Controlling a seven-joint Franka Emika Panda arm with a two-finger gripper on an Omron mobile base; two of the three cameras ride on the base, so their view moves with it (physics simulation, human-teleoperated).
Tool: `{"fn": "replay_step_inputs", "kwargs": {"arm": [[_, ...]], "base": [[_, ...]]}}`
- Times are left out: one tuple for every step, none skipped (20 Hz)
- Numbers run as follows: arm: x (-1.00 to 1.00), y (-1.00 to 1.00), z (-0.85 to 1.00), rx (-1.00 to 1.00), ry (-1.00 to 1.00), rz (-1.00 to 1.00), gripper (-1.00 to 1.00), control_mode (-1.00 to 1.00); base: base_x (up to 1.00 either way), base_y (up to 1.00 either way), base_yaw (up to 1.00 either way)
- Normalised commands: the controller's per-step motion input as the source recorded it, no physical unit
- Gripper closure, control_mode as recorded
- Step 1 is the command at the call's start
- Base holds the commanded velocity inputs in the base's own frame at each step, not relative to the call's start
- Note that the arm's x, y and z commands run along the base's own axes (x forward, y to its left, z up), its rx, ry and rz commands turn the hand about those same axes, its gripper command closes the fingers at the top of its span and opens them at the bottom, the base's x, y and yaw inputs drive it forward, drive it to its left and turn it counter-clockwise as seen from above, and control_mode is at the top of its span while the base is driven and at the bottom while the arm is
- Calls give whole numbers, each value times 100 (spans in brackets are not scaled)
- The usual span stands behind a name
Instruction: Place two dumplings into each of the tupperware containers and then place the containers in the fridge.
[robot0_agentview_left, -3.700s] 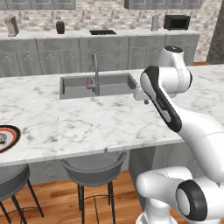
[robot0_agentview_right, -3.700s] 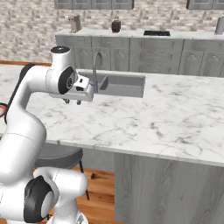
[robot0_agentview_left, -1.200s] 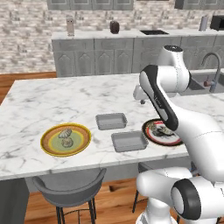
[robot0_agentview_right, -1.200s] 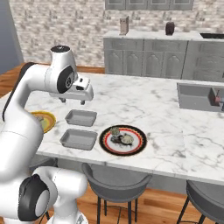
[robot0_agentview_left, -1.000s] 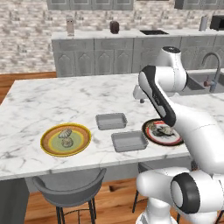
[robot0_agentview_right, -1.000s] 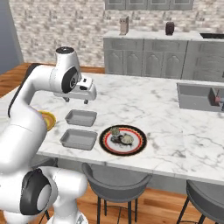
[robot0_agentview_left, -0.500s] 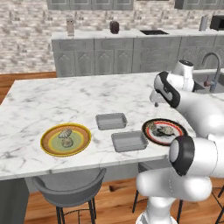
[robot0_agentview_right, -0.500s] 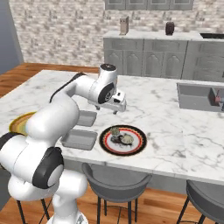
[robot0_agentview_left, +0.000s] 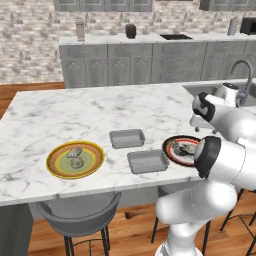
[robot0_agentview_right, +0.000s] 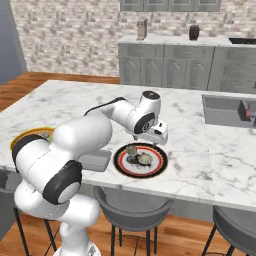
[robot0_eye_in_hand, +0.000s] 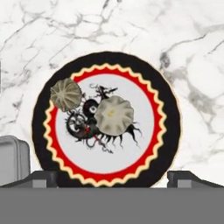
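My gripper (robot0_eye_in_hand: 113, 177) hangs open just above a black-and-red rimmed plate (robot0_eye_in_hand: 168, 127), fingertips (robot0_eye_in_hand: 42, 178) wide apart with nothing between them. Two dumplings lie on that plate: one (robot0_eye_in_hand: 66, 94) at its left rim, one (robot0_eye_in_hand: 114, 115) near the middle. From the right base view the gripper (robot0_agentview_right: 153, 140) is over the plate's far edge (robot0_agentview_right: 155, 169). Two tupperware containers (robot0_agentview_left: 127, 138) (robot0_agentview_left: 147, 161) sit empty side by side, left of the plate. A yellow-orange plate (robot0_agentview_left: 59, 167) holds two more dumplings (robot0_agentview_left: 75, 152) (robot0_agentview_left: 76, 162). The fridge is out of view.
All of this sits on a marble island (robot0_agentview_left: 65, 115) near its front edge. A sink with a faucet (robot0_agentview_right: 227, 111) is set in to the right. Grey stools (robot0_agentview_left: 80, 217) stand below the front edge. Grey cupboards (robot0_agentview_left: 130, 70) line the back wall.
The base drove along the island from the sink to the plates. In the last second the arm moved a little right and down over the black-and-red plate, gripper still open.
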Motion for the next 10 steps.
{"fn": "replay_step_inputs", "kwargs": {"arm": [[0, -31, -43, -3, 3, -3, -100, -100], [0, -17, -36, -3, 1, -1, -100, -100], [0, 0, -29, -3, 0, 0, -100, -100], [0, 0, -22, -1, 0, 0, -100, -100], [0, 0, -21, -1, 0, 0, -100, -100], [0, 3, -28, -2, 0, 0, -100, -100], [0, 12, -26, -5, -1, 0, -100, -100], [0, 14, -29, -5, 0, 1, -100, -100], [0, 3, -22, -1, 0, 3, -100, -100], [0, 3, -19, 0, 0, 1, -100, -100]], "base": [[0, 0, 0], [0, 0, 0], [0, 0, 0], [0, 0, 0], [0, 0, 0], [0, 0, 0], [0, 0, 0], [0, 0, 0], [0, 0, 0], [0, 0, 0]]}}
